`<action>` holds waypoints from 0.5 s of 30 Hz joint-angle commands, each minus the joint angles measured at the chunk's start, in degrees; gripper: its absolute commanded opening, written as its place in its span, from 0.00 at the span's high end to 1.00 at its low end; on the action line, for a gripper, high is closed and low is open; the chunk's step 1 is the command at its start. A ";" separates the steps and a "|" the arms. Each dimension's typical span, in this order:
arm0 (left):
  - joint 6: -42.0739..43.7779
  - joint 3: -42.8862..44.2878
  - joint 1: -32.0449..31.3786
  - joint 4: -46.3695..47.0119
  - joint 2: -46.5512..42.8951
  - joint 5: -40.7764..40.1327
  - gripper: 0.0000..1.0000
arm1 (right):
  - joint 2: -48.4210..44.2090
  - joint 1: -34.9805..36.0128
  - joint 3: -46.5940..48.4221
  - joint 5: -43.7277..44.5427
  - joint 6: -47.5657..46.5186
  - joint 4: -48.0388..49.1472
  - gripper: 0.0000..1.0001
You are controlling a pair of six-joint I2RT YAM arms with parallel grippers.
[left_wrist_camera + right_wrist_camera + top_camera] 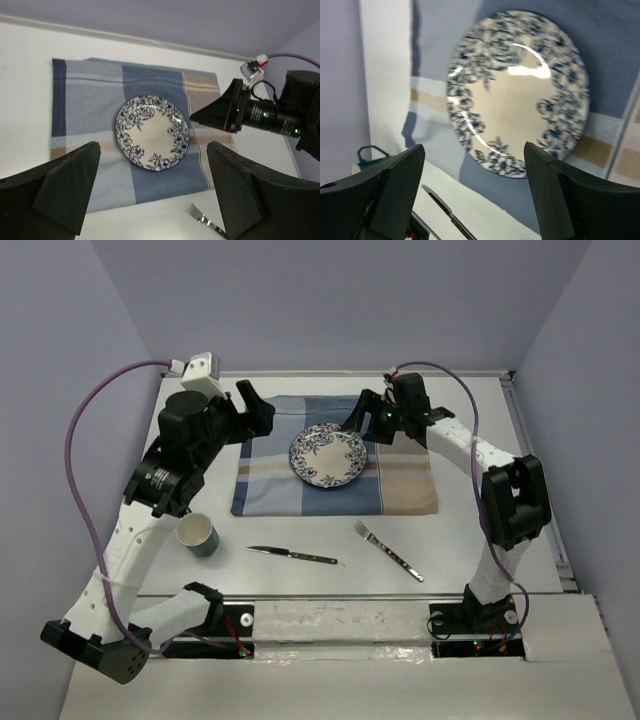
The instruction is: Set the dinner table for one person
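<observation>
We are holding the left tool released, jaws wide apart. The right tool is likewise spread, with nothing between its fingers. Both are hovering over the far part of the blue-and-tan plaid cloth mat. Between the two tools, the round white plate with a blue floral rim is lying flat on that mat. Beneath both tools, and reaching well beyond them on every side, the large flat matte white-grey desk is carrying everything. Nearward of the right tool, off the mat, the silver metal fork is lying askew on the bare desk. Nearward of the left tool the slim table knife is lying, and further to that tool's left the green cup with a pale inside is standing upright.

We are judging the plate as placed, so cutlery is coming next. For the fork, we are advising that the right tool descend over mid-handle, fingers turned crosswise to it and brushing close to the desk because it lies so flat. It should then lift clear of the plate rim before laying the fork beside the plate, parallel to the mat's edge.
</observation>
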 commanded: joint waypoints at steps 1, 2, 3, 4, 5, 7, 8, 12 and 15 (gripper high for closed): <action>0.00 8.86 0.37 -4.03 -0.97 -6.35 0.01 | -4.72 8.63 4.97 -3.31 -7.30 0.02 0.18; 0.09 10.00 0.37 -6.39 -0.97 -8.36 0.01 | -4.63 10.39 5.49 -3.49 -9.66 -0.24 0.26; 0.09 10.97 0.37 -7.55 -1.15 -9.34 0.01 | -4.72 12.06 5.59 -3.23 -10.46 -0.85 0.30; 0.09 12.63 0.37 -8.69 -1.06 -10.22 0.01 | -4.81 14.77 5.59 -2.79 -11.26 -2.34 0.34; 0.09 13.34 0.37 -11.05 -1.41 -10.92 0.01 | -5.24 16.02 4.28 -1.92 -11.87 -3.13 0.42; -0.26 14.06 0.37 -13.09 -1.94 -12.33 0.01 | -8.57 18.39 0.51 0.10 -12.76 -4.46 0.47; -0.87 13.71 0.37 -14.32 -2.90 -12.51 0.01 | -10.15 18.40 -2.03 0.81 -12.76 -4.72 0.51; -3.33 8.35 0.37 -16.26 -6.94 -11.72 0.01 | -19.56 19.81 -16.54 3.54 -13.37 -7.44 0.50; -4.12 2.21 0.45 -17.67 -10.37 -10.93 0.01 | -24.31 22.00 -24.36 3.54 -16.26 -11.66 0.45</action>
